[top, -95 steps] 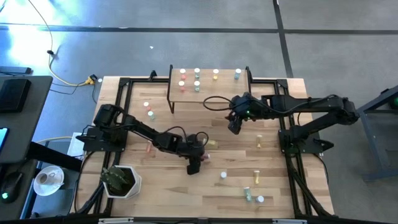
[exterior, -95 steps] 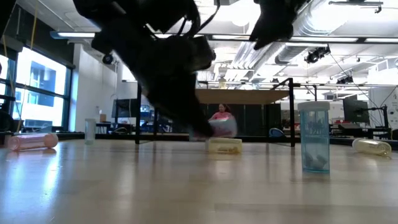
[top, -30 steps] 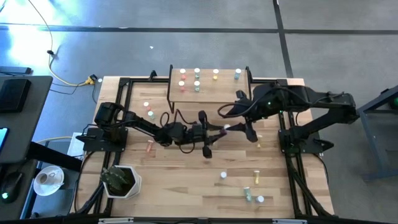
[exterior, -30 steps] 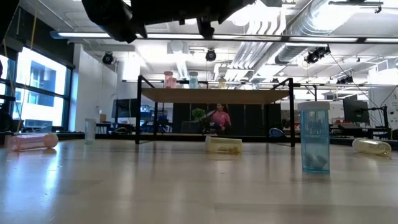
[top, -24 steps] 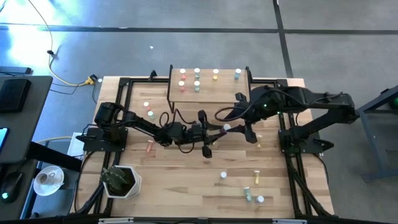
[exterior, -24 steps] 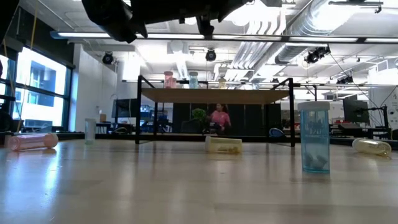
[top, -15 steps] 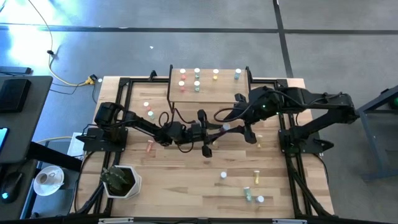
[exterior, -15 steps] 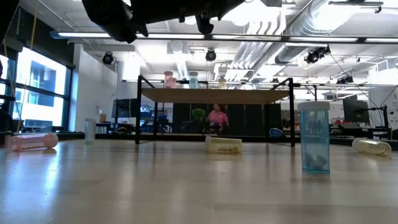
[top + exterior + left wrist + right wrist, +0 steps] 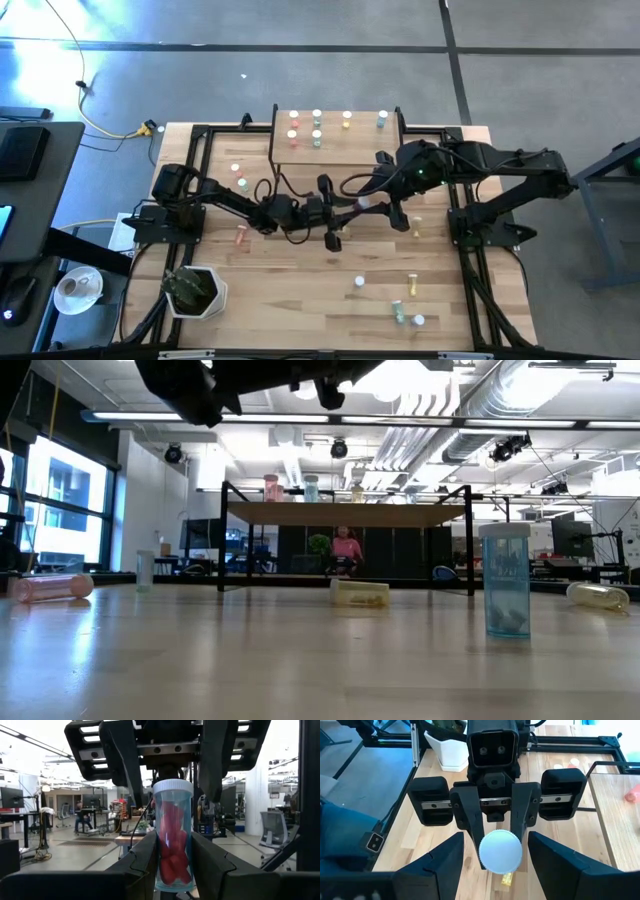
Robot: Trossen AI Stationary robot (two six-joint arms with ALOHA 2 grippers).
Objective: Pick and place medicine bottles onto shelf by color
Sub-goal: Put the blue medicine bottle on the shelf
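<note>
My left gripper (image 9: 348, 207) is above the middle of the table, shut on a medicine bottle with red contents (image 9: 172, 835) and a white cap (image 9: 363, 203). My right gripper (image 9: 386, 203) faces it from the right, open. Its fingers (image 9: 122, 765) stand on either side of the cap end (image 9: 500, 851) and I see no touch. The shelf (image 9: 335, 150) stands at the far middle and carries red, green, yellow and blue bottles upright, grouped by color. My left gripper pinches the bottle's clear body (image 9: 172, 867) between its two fingers. The fingers come level from the table's left and lie along the bottle. The cap end (image 9: 172, 787) sticks out past the fingertips toward the right gripper. The bottle is lifted clear of the table.
Loose bottles are scattered on the table: a pink one lying at the left (image 9: 240, 237), two near the far left (image 9: 240, 183), several at the near right (image 9: 405, 300), and a yellow one (image 9: 417, 228) under the right arm. A white plant pot (image 9: 195, 290) stands near left.
My right gripper has gone up a little, closer to the bottle's cap, staying open. My left gripper has lifted the bottle toward my right gripper.
</note>
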